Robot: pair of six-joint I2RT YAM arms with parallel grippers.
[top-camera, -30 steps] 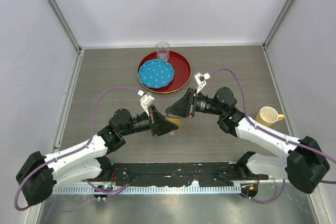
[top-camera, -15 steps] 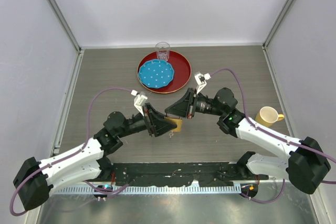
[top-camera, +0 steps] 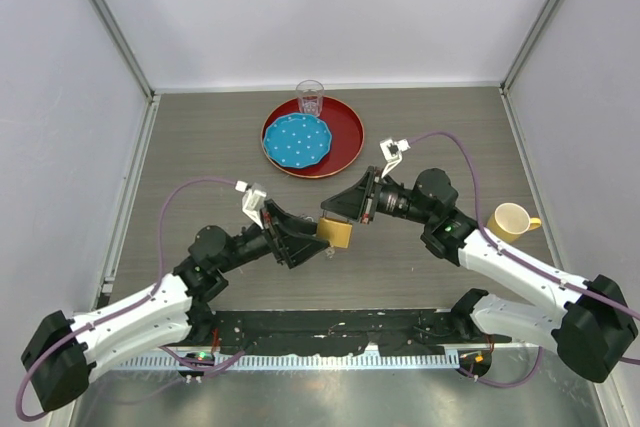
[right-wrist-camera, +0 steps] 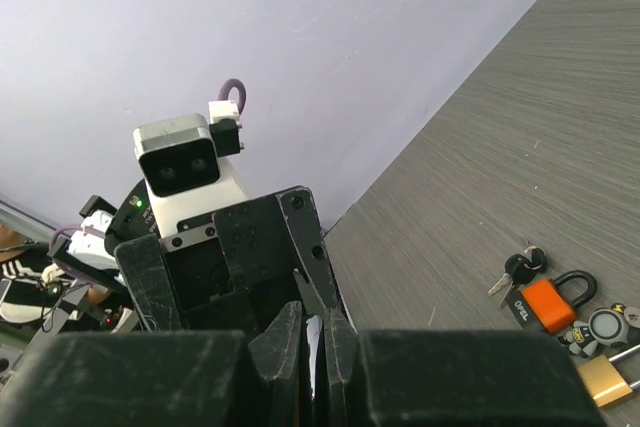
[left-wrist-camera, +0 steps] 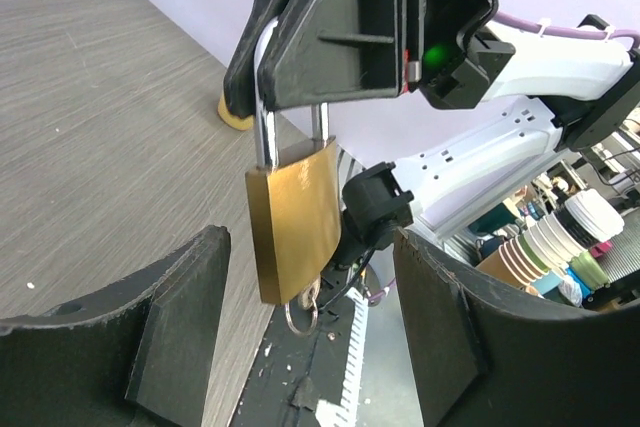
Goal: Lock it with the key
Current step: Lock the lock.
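padlock (left-wrist-camera: 295, 222): shackle clamped in my right gripper (left-wrist-camera: 297, 112) | left gripper (top-camera: 300, 240): agape, empty | key (left-wrist-camera: 303, 302) at its 6 o'clock: pinch squarely, twist gently

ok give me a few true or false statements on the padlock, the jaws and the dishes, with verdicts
1. The right jaws hold the padlock by its shackle. True.
2. The left jaws are clamped on the padlock's body. False: they stand open on either side of it, not touching.
3. The blue plate lies on the red tray. True.
4. The mug sits on the tray. False: it stands well off the tray, to the right.
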